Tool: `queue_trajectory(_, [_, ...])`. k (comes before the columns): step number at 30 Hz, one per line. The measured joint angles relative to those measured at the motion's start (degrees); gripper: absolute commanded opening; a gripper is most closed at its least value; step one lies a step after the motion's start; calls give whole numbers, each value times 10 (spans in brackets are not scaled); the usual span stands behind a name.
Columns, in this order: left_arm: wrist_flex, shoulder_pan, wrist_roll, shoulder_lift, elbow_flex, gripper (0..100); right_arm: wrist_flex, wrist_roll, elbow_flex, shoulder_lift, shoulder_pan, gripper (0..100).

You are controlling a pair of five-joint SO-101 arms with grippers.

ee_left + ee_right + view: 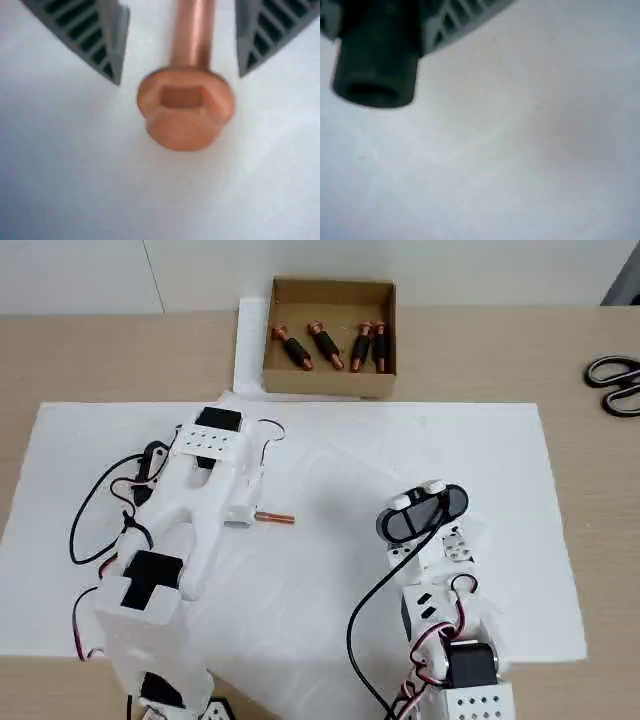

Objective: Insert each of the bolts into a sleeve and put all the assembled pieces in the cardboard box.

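Wood table (600, 460) carries white sheet (330, 450); cardboard box (330, 386) at sheet's far edge, scissors (615, 385) on bare wood, one copper bolt (274, 518) on sheet

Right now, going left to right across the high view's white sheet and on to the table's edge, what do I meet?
Left gripper → loose bolt → right gripper, holding a sleeve → scissors.

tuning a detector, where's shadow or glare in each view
High view: faint, soft shadows on the white paper sheet. Left wrist view: bright streak along the copper-coloured round-headed bolt, soft shadow around its head. Right wrist view: black cylindrical sleeve, no glare.
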Motion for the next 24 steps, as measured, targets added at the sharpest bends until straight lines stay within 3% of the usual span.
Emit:
queue_trajectory(4, [0,0,-10,0,0,126,0,0,0,0,0,5])
queue_trajectory(10, [0,0,-11,0,-1,10,0,0,0,0,0,5])
queue_trajectory(21, [-8,-23,-11,2,-34,7,0,0,0,0,0,5])
queue_trajectory(24, [38,-23,-11,2,-93,7,0,0,0,0,0,5])
